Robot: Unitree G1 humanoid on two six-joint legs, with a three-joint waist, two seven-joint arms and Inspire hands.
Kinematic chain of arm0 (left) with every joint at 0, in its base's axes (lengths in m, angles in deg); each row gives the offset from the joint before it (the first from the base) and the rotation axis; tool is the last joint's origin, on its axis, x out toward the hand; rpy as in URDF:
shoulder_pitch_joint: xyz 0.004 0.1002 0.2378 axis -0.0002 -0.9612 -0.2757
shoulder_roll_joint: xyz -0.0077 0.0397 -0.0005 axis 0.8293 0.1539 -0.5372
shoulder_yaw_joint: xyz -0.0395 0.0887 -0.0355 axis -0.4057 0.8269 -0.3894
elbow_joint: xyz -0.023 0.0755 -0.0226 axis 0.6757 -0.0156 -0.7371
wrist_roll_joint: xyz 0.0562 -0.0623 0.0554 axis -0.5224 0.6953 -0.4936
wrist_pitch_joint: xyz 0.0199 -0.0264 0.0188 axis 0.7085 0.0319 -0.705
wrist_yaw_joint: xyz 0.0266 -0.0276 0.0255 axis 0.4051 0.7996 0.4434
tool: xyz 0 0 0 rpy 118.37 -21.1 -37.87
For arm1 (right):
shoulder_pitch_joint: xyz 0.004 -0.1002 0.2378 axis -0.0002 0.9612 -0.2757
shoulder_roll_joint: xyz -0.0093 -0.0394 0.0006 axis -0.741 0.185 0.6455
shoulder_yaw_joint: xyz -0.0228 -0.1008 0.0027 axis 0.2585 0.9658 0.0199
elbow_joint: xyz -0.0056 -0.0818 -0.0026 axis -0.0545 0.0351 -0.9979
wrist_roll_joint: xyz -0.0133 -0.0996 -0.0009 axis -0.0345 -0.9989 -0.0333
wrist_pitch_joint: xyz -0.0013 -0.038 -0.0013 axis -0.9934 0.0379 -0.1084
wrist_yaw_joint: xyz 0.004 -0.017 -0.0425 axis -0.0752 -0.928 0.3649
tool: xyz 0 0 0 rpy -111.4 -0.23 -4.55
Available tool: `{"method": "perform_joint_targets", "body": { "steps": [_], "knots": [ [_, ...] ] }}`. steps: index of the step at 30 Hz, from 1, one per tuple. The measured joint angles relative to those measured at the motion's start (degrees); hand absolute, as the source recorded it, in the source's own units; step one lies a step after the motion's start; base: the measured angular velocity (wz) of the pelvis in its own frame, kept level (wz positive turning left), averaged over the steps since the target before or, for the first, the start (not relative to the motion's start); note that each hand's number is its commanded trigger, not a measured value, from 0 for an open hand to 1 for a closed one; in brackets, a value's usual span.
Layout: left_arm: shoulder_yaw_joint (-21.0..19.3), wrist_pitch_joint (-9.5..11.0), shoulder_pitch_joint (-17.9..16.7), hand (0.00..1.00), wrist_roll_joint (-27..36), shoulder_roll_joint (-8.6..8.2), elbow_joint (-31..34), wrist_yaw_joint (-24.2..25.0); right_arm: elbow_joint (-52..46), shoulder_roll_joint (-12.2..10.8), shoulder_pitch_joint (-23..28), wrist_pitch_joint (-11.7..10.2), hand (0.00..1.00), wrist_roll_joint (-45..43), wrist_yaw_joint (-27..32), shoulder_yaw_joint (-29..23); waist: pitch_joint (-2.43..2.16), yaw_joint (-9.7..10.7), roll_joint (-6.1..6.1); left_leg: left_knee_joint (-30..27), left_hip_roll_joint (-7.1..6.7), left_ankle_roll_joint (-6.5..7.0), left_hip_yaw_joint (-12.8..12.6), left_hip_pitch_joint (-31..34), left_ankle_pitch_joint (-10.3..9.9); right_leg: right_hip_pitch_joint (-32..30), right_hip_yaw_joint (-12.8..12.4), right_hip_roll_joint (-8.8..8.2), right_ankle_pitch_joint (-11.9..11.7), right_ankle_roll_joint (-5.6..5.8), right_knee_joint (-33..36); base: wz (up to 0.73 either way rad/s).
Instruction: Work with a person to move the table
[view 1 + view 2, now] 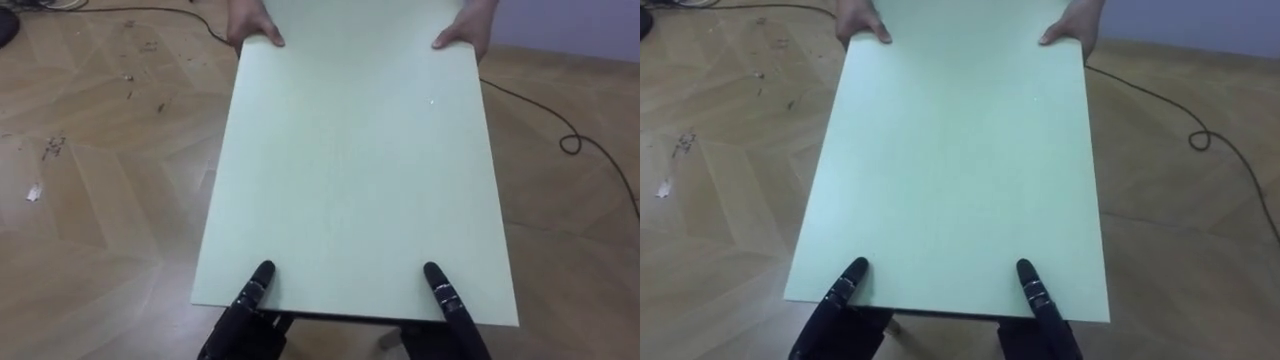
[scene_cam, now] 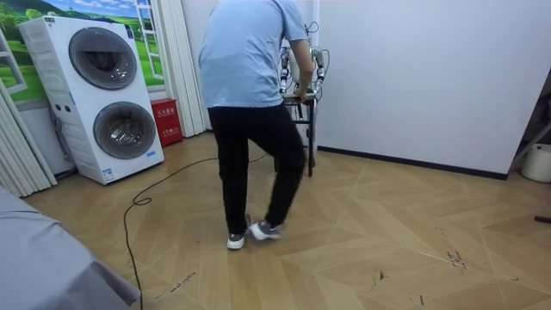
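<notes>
A table (image 1: 350,170) with a pale green top stretches away from me over the wooden floor. My left hand (image 1: 248,300) grips its near edge at the left, thumb lying on top and the rest underneath. My right hand (image 1: 452,308) clamps the near edge at the right in the same way. At the far edge a person's hands (image 1: 255,30) hold both corners. In the room view the person (image 2: 250,103) stands with their back to the camera, one foot lifted, holding the table (image 2: 303,99) in front of the white wall; I stand behind it, mostly hidden.
A dark cable (image 1: 570,140) loops over the floor to the right of the table. Small scraps (image 1: 50,150) lie on the floor to the left. Stacked washing machines (image 2: 103,95) and a red box (image 2: 165,120) stand at the room view's left.
</notes>
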State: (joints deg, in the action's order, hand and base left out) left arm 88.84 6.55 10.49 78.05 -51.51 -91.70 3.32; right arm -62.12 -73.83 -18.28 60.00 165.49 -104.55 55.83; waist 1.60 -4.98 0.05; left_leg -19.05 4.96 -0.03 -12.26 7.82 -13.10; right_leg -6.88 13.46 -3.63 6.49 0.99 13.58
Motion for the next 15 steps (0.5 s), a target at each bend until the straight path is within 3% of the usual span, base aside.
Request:
{"method": "perform_joint_targets", "body": {
  "steps": [5, 8, 11, 12, 14, 15],
  "knots": [
    [0.22, 1.09, -0.18, 1.00, 1.04, 0.49, 0.10, 1.23, -0.01, -0.04, -0.77, -0.08, 1.00, -0.71, -0.57, 0.41, -0.11, -0.45, -0.06, 0.18, -0.50, -0.19, 2.62, 1.79, 1.05, -0.34, 2.81, -0.35, 0.71, -0.39, 0.06, 0.31],
    [0.29, 1.09, -0.55, 1.00, 1.77, 0.76, 0.10, 1.59, -0.12, -0.08, -0.90, -0.02, 1.00, -1.74, -0.74, 0.24, -0.47, -0.38, 0.35, -1.36, -0.51, -0.60, 5.30, 4.18, 1.35, -1.04, 5.38, -0.40, 1.77, -0.87, 0.90, 0.48],
    [0.39, 1.04, -0.63, 1.00, 2.01, 0.37, 0.08, 1.59, -0.07, -0.01, -1.61, 0.15, 1.00, -2.73, -0.57, -0.39, -0.49, -0.30, 1.01, -1.59, -0.60, -0.99, 6.82, 5.51, 2.46, -0.64, 8.23, -0.40, 2.74, -1.48, 1.29, 0.61],
    [0.42, 1.04, -0.63, 1.00, 2.26, 0.39, 0.08, 1.59, -0.07, 0.02, -1.72, 0.23, 1.00, -2.77, -0.48, -0.44, -0.44, -0.15, 1.11, -1.21, -0.64, -1.00, 6.62, 5.51, 2.96, -0.24, 9.11, -0.48, 2.90, -1.59, 1.04, 0.83],
    [0.63, 1.02, -0.67, 1.00, 2.47, 0.33, 0.09, 1.57, -0.13, -0.03, -1.83, 0.49, 1.00, -3.56, -0.50, -1.13, -0.41, 0.31, 1.66, -0.52, -0.40, -0.46, 2.21, 5.57, 4.30, 0.31, 13.37, -1.60, 3.89, -1.68, 0.77, 0.88],
    [0.65, 1.02, -0.67, 1.00, 2.48, 0.16, 0.09, 1.57, -0.13, -0.11, -1.96, 0.81, 1.00, -4.03, -0.51, -1.60, -0.40, 0.26, 1.85, -0.69, -0.30, -0.36, 1.12, 5.55, 4.32, 0.36, 13.94, -2.03, 4.05, -1.78, 0.98, 0.67]
  ]
}}
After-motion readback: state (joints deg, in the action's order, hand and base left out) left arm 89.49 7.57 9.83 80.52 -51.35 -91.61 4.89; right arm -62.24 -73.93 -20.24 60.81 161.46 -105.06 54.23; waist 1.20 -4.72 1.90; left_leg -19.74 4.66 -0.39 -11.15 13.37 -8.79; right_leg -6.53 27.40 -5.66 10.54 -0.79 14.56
